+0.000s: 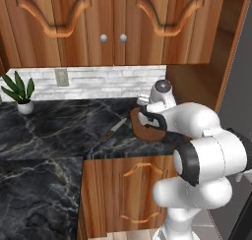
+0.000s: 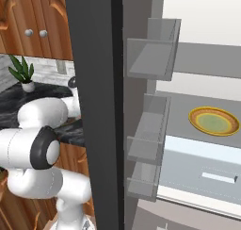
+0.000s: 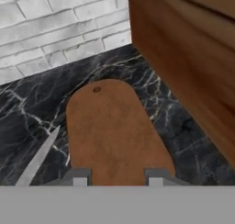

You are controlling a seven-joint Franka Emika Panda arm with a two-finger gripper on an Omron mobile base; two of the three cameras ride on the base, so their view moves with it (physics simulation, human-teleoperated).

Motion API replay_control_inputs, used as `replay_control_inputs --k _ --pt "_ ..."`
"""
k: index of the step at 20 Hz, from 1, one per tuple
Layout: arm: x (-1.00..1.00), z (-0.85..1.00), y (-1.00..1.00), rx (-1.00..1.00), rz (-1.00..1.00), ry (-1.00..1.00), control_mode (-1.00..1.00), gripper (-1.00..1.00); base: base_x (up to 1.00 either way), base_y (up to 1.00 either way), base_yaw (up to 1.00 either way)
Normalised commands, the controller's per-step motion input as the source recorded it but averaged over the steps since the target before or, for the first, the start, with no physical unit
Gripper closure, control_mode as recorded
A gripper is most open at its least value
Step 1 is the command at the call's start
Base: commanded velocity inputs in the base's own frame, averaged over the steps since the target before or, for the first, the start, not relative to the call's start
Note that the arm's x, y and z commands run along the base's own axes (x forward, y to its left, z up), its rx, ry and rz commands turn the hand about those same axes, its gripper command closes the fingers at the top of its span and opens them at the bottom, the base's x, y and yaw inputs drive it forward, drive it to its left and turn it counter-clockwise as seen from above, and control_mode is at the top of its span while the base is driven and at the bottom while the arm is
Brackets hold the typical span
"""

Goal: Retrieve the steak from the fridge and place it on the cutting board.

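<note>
The cutting board [image 3: 114,131], reddish-brown with a small hole at its far end, lies on the black marble counter directly under my gripper [image 3: 118,178]. Its two tips stand at the board's near end, a wide gap apart. What lies between them is hidden at the bottom of the hand view, so the steak is hidden. From the left base view the gripper [image 1: 146,117] hangs low over the board [image 1: 147,132] in the counter's right corner. The fridge [image 2: 94,106] stands open, with its dark door edge and clear door bins in the right base view.
A knife [image 3: 39,159] lies just left of the board, blade on the counter [image 1: 59,126]. A wooden side panel [image 3: 193,58] rises close on the board's right. A potted plant [image 1: 19,92] stands far left. A yellow plate [image 2: 214,120] rests on a fridge shelf above the pale drawer [image 2: 207,172].
</note>
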Motion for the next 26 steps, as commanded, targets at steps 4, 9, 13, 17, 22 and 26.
replay_control_inputs --k 4,9,13,17,22,26 --pt "0.62 -0.32 -0.21 -0.02 0.07 -0.03 -1.0 1.0 0.0 0.0 0.0" --pt "0.24 -0.47 -0.05 -0.09 0.09 -0.08 -1.0 1.0 0.0 0.0 0.0" --pt "0.28 -0.27 -0.06 -0.06 0.05 -0.08 -1.0 1.0 0.0 0.0 0.0" --pt "0.34 -0.18 -0.04 -0.01 0.0 -0.04 -1.0 1.0 0.0 0.0 0.0" --pt "0.4 -0.15 0.0 -0.02 0.0 -0.02 -1.0 1.0 0.0 0.0 0.0" --pt "0.32 -0.14 0.08 -0.01 -0.01 0.0 -1.0 1.0 0.0 0.0 0.0"
